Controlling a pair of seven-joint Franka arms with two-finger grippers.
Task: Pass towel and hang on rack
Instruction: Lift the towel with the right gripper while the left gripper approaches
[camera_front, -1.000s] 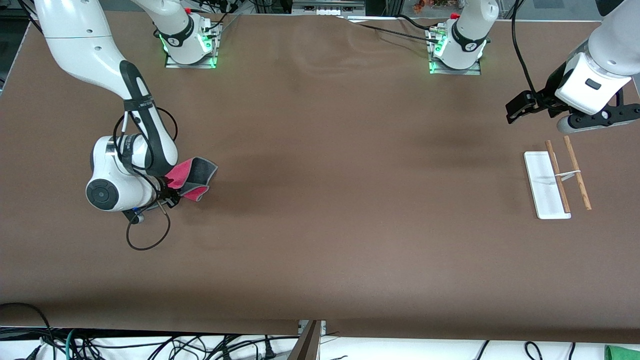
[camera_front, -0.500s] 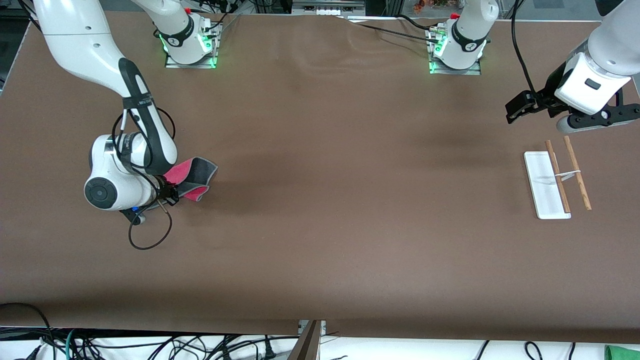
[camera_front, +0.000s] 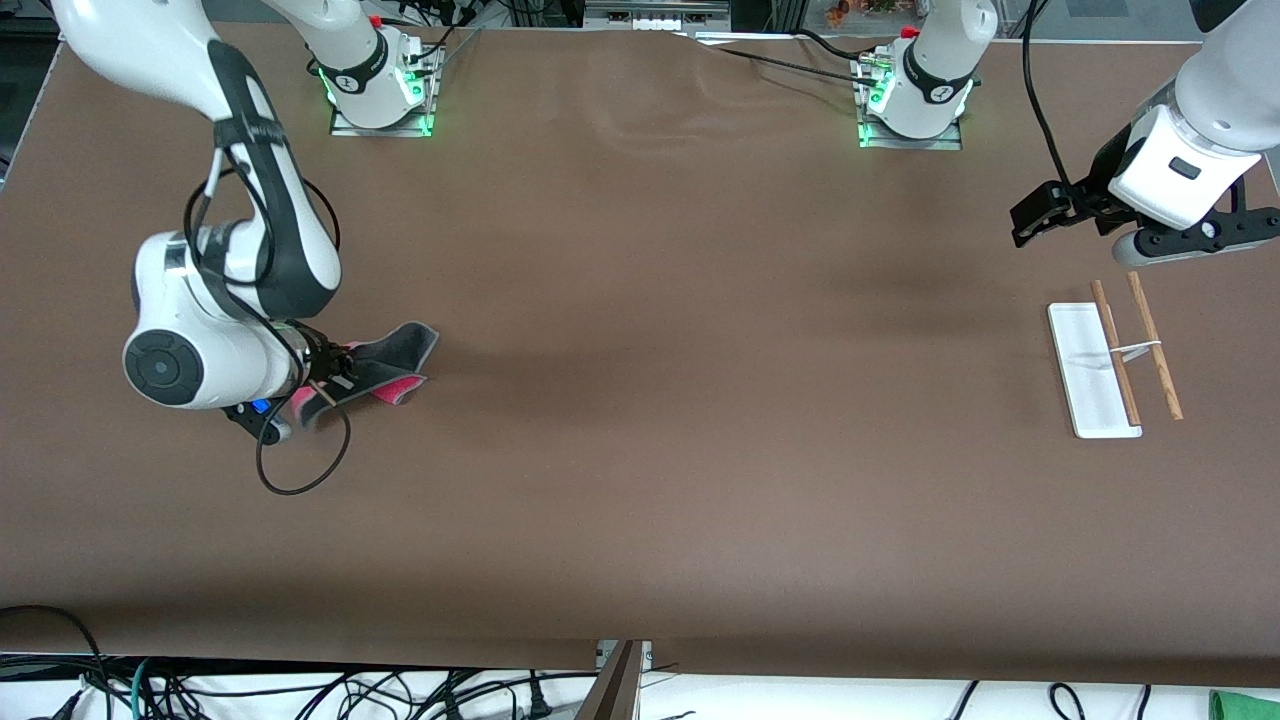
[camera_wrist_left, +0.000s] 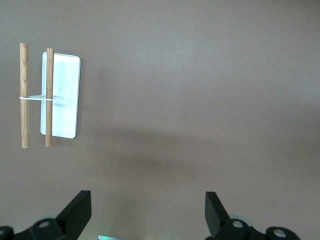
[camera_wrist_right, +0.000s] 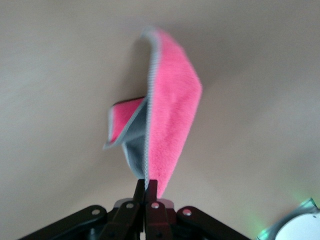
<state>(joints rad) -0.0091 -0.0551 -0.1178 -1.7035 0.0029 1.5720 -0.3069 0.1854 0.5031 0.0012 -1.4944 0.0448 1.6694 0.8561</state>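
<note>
The towel (camera_front: 398, 352), pink on one face and dark grey on the other, is at the right arm's end of the table. My right gripper (camera_front: 322, 385) is shut on one edge of it and holds that edge up. In the right wrist view the towel (camera_wrist_right: 172, 115) stretches away from the shut right gripper (camera_wrist_right: 146, 187), folded, with its grey edging pinched between the fingers. The rack (camera_front: 1112, 365) stands at the left arm's end, with a white base and two brown rods. My left gripper (camera_front: 1035, 218) waits in the air beside the rack (camera_wrist_left: 49, 95); the left gripper (camera_wrist_left: 147, 215) is open and holds nothing.
A black cable loop (camera_front: 300, 470) hangs from the right wrist close to the table. The two arm bases (camera_front: 380, 95) (camera_front: 910, 100) stand along the table edge farthest from the front camera. Brown table (camera_front: 700, 400) lies between towel and rack.
The right gripper has shut on the towel's edge and risen. The towel has turned so more grey shows. The left arm has not moved.
</note>
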